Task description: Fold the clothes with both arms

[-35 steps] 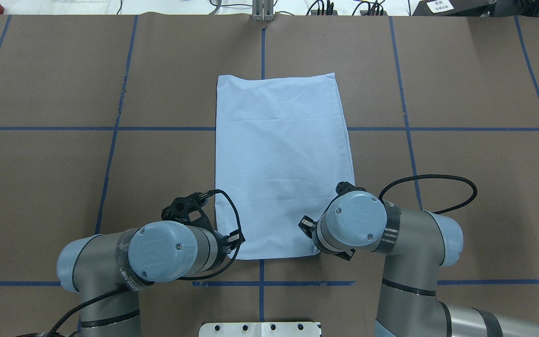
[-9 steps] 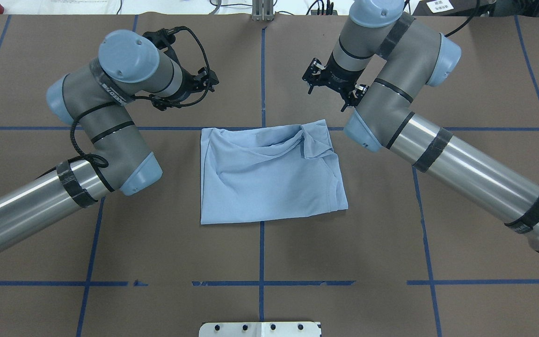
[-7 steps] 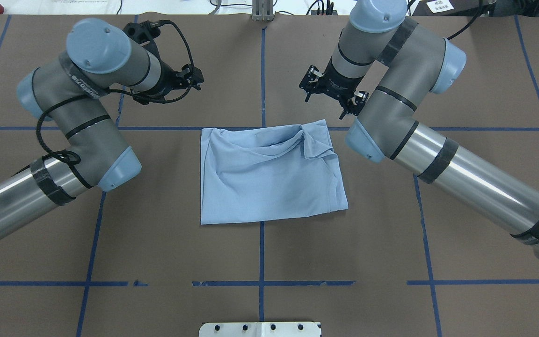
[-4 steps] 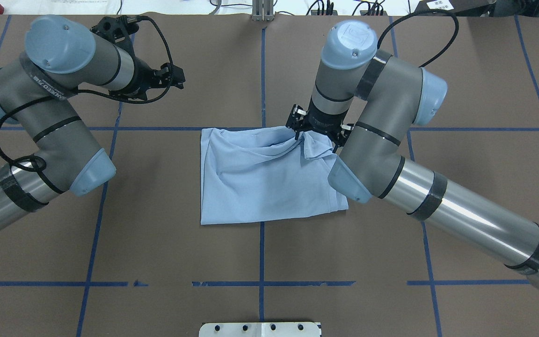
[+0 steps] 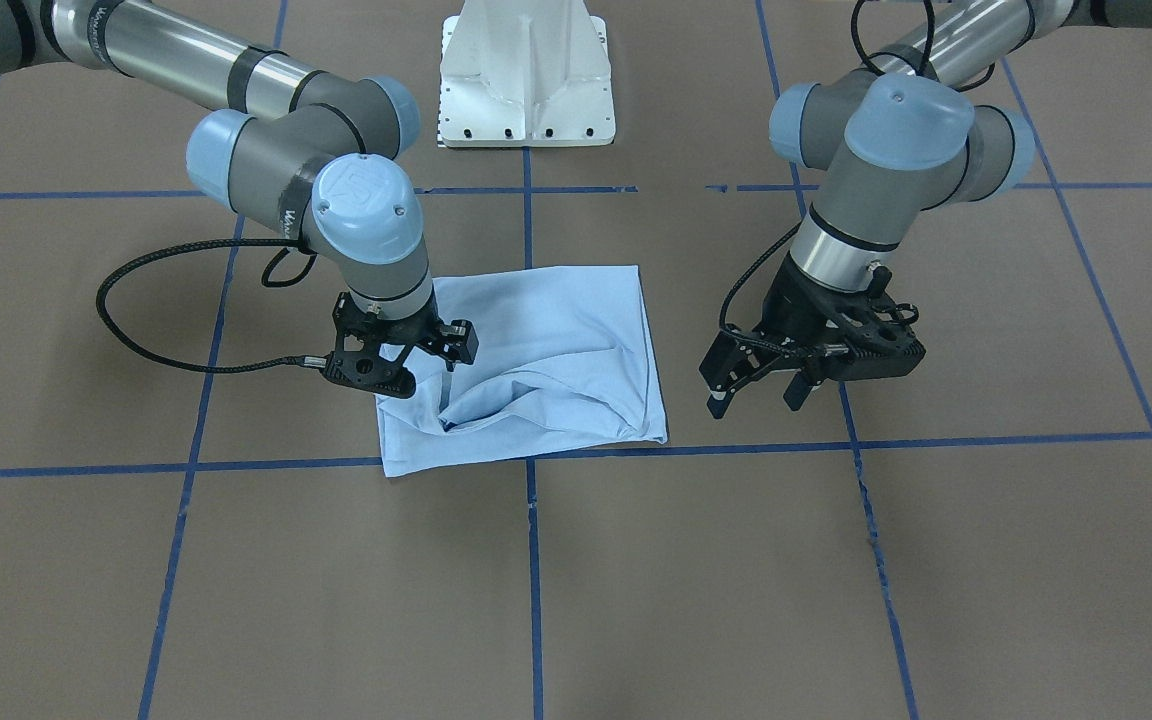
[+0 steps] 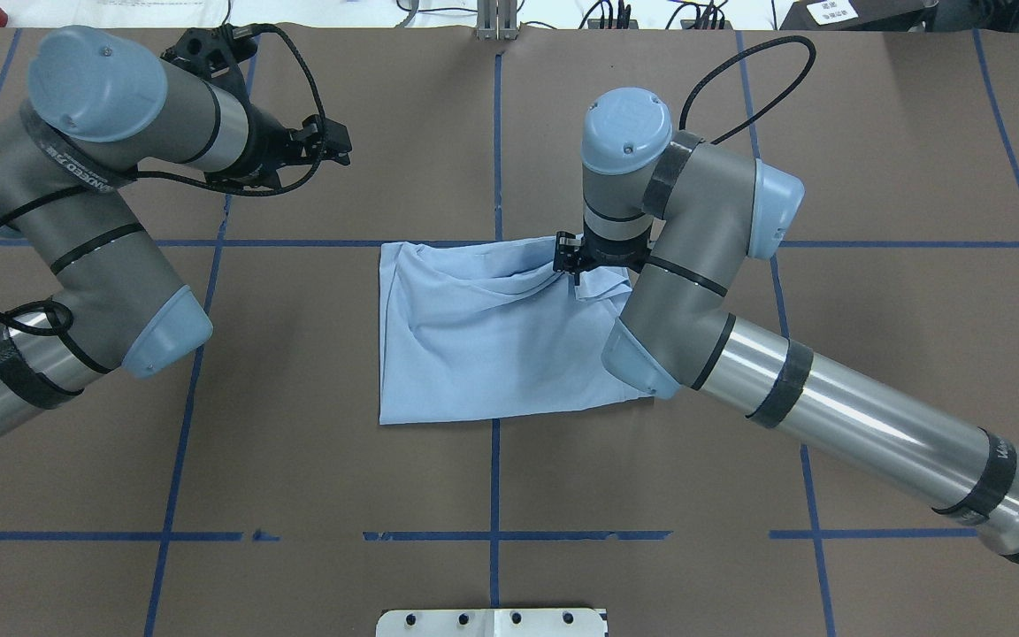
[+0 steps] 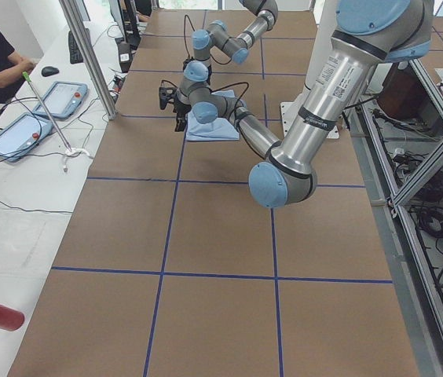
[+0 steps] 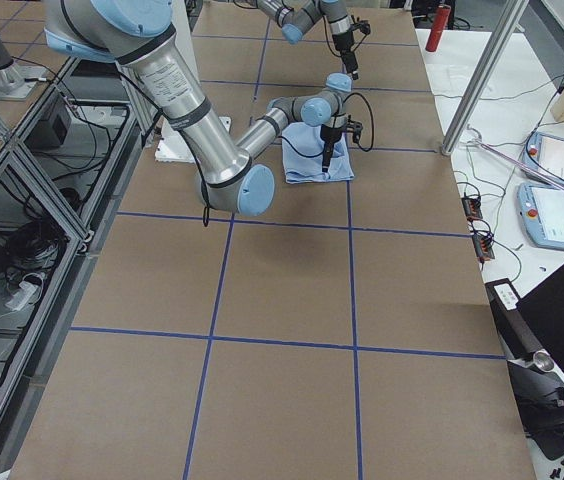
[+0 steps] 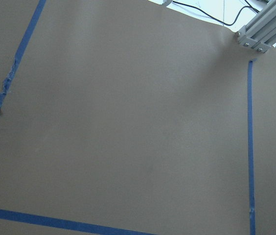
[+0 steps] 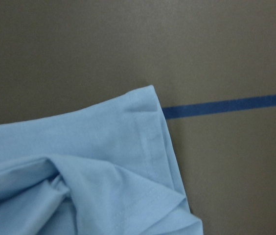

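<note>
Where the front-facing camera looks down, I see the T-shirt (image 5: pixel 556 340) folded in half at mid-worktop (image 5: pixel 836 560), its edge away from the robot rumpled. My right claw (image 5: pixel 424 378) sits in that bunch, though I cannot tell whether it pinches cloth. My left claw (image 5: pixel 758 395) hangs spread over bare worktop near the shirt's side. Overhead, a ridge runs from the right claw along the far edge. The right wrist view shows a hemmed corner lying flat. I judge this a tidying step: next, take that bunch and draw it smooth.
</note>
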Robot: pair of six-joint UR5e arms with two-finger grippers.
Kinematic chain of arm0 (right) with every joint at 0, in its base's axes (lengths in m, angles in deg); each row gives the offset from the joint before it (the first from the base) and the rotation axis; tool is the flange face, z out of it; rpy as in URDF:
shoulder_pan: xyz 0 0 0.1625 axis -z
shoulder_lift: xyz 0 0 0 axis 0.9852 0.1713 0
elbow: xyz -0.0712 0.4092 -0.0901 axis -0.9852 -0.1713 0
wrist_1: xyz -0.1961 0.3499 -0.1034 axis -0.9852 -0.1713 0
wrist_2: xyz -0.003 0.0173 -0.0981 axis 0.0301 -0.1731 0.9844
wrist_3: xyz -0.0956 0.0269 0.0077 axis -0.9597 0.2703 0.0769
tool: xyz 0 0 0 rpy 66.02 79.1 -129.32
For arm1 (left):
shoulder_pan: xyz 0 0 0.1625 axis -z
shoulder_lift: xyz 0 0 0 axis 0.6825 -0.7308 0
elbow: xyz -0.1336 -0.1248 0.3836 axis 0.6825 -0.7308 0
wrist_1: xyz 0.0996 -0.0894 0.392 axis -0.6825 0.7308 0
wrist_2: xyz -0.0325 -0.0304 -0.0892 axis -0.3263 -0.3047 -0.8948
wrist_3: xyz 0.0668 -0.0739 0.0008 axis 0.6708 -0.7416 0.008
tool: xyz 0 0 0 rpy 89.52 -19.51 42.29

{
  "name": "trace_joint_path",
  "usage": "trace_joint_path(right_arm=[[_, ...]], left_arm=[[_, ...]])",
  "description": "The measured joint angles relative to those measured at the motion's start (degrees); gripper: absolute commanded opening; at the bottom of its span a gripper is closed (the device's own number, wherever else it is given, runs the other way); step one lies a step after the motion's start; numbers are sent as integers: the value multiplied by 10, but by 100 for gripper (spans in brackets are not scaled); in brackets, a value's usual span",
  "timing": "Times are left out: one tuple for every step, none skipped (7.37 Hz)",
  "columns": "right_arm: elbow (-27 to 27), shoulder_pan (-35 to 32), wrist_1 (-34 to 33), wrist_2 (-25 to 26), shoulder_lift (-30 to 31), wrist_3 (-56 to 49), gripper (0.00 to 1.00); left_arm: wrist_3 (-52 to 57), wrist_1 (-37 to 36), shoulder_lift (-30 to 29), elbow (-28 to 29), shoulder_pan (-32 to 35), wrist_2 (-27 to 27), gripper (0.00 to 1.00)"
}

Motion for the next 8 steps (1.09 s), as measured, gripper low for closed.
trace_joint_path(right_arm=[[-25, -6, 2, 5, -11, -22, 100], [-45, -11, 4, 8, -21, -35, 100], [-57, -15, 5, 9, -30, -41, 100], [-62, -18, 5, 8, -38, -43, 100], [-64, -18, 5, -2, -45, -44, 100], [-64, -18, 4, -23, -48, -47, 100], [-63, -19, 3, -48, -49, -52, 100], [-62, -20, 1, -69, -49, -56, 100]], left_arm=[[-4, 1, 0, -1, -1, 1, 100], [-6, 1, 0, -2, -1, 2, 100], [-7, 1, 0, -2, -1, 4, 100], [-5, 2, 2, -2, -1, 5, 100], [-3, 2, 3, -2, -1, 6, 100], [-1, 3, 4, -2, -2, 7, 100], [-1, 3, 4, -2, -2, 8, 100], [-1, 3, 3, -3, -2, 11, 100]])
